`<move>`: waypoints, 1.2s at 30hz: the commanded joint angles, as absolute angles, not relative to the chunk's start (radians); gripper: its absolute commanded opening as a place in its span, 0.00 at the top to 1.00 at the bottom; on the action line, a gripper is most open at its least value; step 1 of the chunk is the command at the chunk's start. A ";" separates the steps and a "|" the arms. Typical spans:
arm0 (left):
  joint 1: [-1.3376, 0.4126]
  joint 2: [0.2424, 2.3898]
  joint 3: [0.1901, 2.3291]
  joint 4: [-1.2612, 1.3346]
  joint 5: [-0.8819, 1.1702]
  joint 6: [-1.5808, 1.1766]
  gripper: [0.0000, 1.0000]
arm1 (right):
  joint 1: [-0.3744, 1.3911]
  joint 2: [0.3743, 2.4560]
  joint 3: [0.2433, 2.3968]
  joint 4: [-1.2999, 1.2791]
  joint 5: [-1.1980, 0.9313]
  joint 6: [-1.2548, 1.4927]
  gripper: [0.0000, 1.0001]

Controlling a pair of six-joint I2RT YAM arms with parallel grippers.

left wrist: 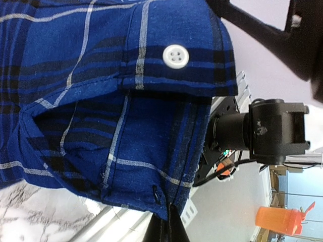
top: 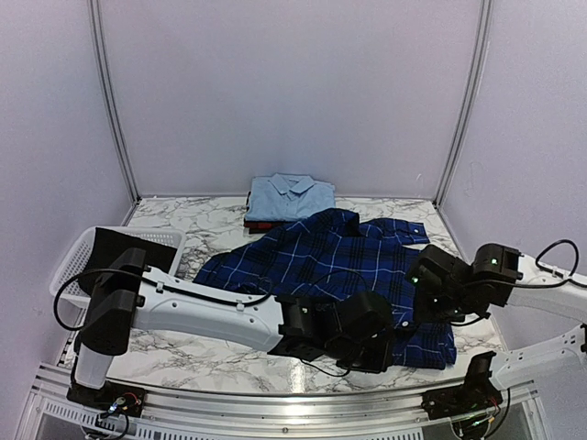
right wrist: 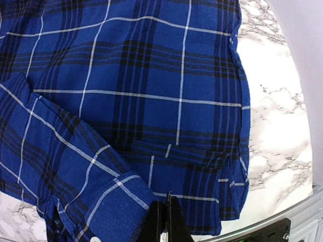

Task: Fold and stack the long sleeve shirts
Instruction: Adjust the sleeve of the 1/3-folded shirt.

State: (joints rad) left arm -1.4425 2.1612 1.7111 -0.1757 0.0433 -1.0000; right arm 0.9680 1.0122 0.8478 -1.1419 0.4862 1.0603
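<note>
Your left gripper (left wrist: 165,223) fills the bottom of its own wrist view. Its fingers are pressed together, and the hem of the navy plaid shirt (top: 339,257) runs right into their tips, so it is pinching that edge. A cuff with one white button (left wrist: 176,55) hangs just above.

Your right gripper (right wrist: 164,214) is also pressed together, with its tips well above the table at the lifted sleeve of the same shirt, beside the same cuff. You cannot tell from that view whether any cloth is caught between them.

From overhead, the navy shirt lies spread and rumpled over the middle and right of the marble table (top: 183,229). Its near edge is under both wrists, at the near right. The left arm reaches across from the left to get there.

At the far middle, well apart from the grippers, the light blue shirt (top: 292,195) sits folded on top of the red-and-black plaid shirt (top: 260,223), of which only a thin strip shows. The navy shirt's far edge comes up just beside that stack.

On the left stands a white slotted basket (top: 73,261) with something dark inside.
</note>
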 commanded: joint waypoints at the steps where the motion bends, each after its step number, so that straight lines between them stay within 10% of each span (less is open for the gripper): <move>1: -1.457 2.224 1.769 -0.181 0.078 -1.011 1.00 | 0.878 1.005 0.865 -1.094 0.522 0.911 1.00; 13: -1.454 2.321 1.861 -0.173 0.087 -1.022 1.00 | 0.766 0.998 0.806 -1.050 0.491 0.849 1.00; 16: -1.452 2.336 1.865 -0.173 0.088 -1.019 1.00 | 0.727 0.968 0.811 -1.030 0.469 0.851 0.85; 23: -1.441 2.212 1.783 -0.175 0.043 -0.968 0.47 | 0.711 0.938 0.877 -1.016 0.403 0.826 0.58; 36: -1.244 1.795 1.302 -0.176 -0.031 -0.911 0.44 | 0.823 0.847 0.627 -0.827 0.201 0.991 0.59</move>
State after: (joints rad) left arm -1.3041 1.8618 1.3876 -0.1585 -0.0063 -0.9543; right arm 0.7910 0.8978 0.7090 -0.8497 0.2386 0.8734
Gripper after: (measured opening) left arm 0.563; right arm 0.412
